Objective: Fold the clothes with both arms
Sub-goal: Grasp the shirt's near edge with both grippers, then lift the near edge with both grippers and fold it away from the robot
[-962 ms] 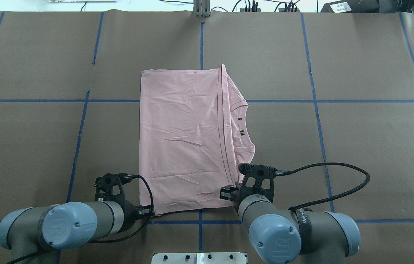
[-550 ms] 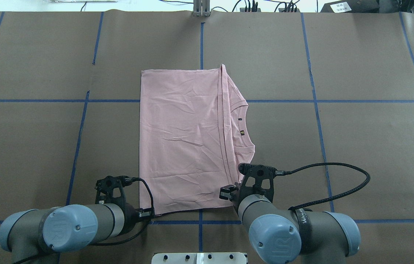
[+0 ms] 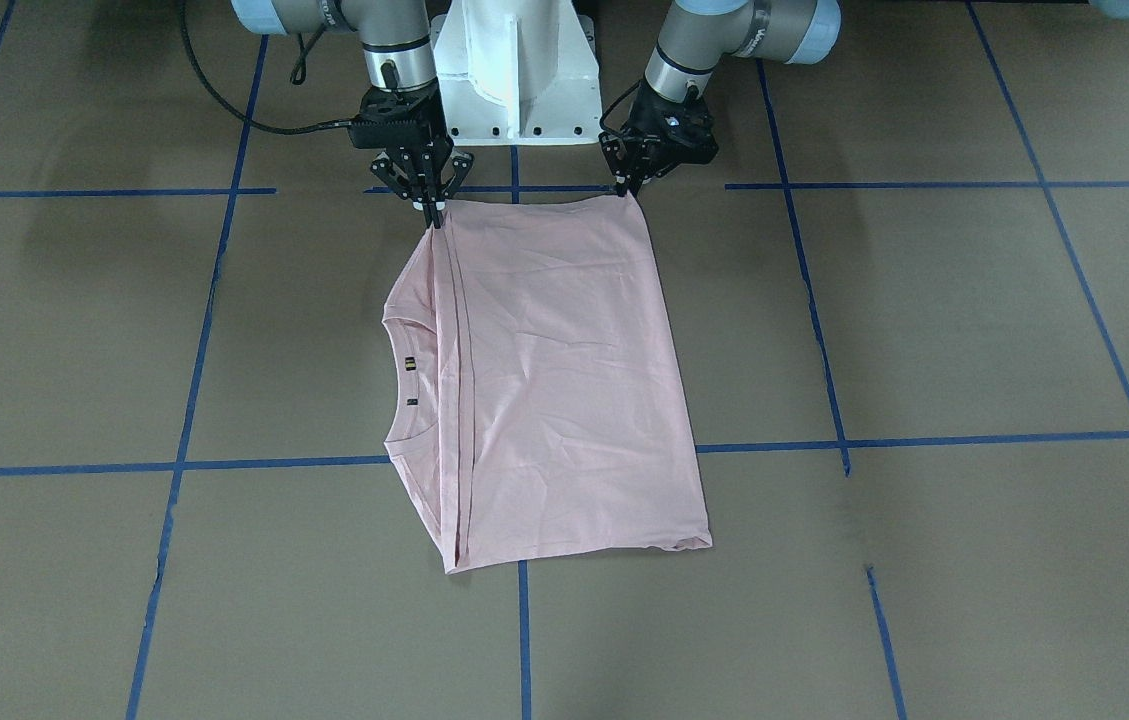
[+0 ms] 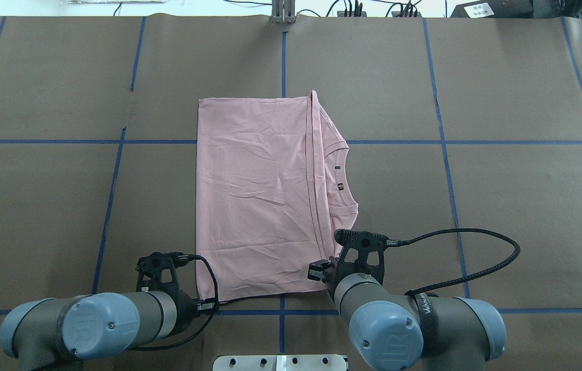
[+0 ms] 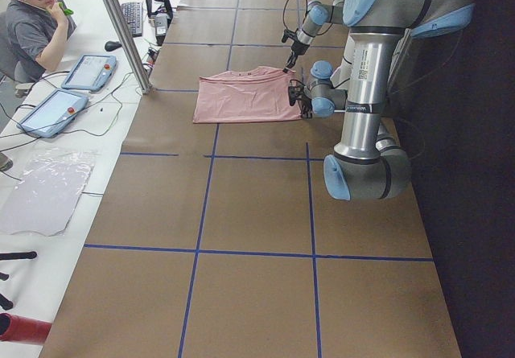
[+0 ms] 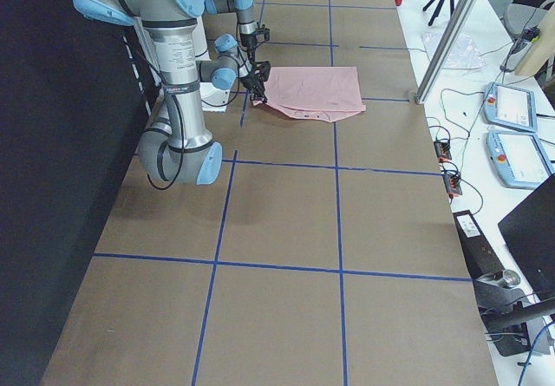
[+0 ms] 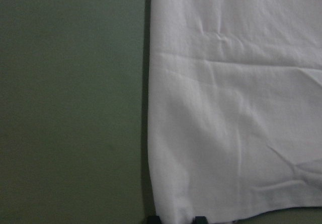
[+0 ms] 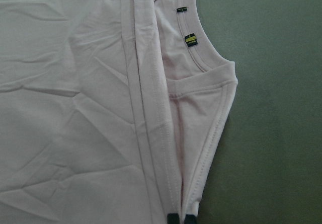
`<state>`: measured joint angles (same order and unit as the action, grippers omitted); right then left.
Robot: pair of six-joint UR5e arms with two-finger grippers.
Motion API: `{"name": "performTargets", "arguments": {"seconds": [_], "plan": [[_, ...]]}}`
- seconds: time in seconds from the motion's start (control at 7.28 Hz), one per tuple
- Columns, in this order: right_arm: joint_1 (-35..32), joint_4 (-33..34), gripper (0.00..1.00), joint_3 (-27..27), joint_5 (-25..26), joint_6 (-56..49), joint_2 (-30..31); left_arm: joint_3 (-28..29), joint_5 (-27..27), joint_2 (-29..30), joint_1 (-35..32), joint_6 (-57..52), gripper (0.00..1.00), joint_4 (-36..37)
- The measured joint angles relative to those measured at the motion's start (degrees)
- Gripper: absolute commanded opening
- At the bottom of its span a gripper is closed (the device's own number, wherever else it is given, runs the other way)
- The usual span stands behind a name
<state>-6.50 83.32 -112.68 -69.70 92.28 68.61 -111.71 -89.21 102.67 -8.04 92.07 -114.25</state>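
1. The T-shirt lies flat at the centre of the bench. Its collar faces right, and its long axis runs from near (the robot side) to far.
2. The right claw is pressed together on the near right corner and pinches the layered hem.
3. The left claw straddles the near left corner. We cannot tell whether its fingertips bear on the cloth.
4. The whole garment lies on the far side of both claws, and each claw is at its own corner. We judge that the coming fold carries the near edge toward the far edge.
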Motion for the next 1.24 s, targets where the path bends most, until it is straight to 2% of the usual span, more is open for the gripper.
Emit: {"name": "performTargets", "arguments": {"seconds": [0.41, 0.69, 0.96, 1.1, 1.24], "plan": [[-0.01, 0.02, 0.0, -0.41, -0.04, -0.01, -0.09, -1.74, -0.04, 0.06, -0.43, -0.46, 0.0, 2.2], [0.28, 2.25, 0.0, -4.58, -0.35, -0.07, 0.65, -9.4, -1.18, 0.27, -0.6, -0.62, 0.0, 9.51], [3.2, 13.8, 0.0, -16.36, -0.71, 0.42, 0.85, -20.43, -4.02, 3.26, -0.56, -0.64, 0.0, 22.41], [4.95, 19.97, 0.0, -22.29, -0.76, 1.2, 0.49, -24.69, -5.39, 7.07, -0.66, -0.61, 0.0, 30.11], [6.03, 23.88, 0.0, -25.98, -0.78, 1.7, 0.13, -26.87, -6.08, 10.18, -0.76, -0.6, 0.0, 35.26]]}}
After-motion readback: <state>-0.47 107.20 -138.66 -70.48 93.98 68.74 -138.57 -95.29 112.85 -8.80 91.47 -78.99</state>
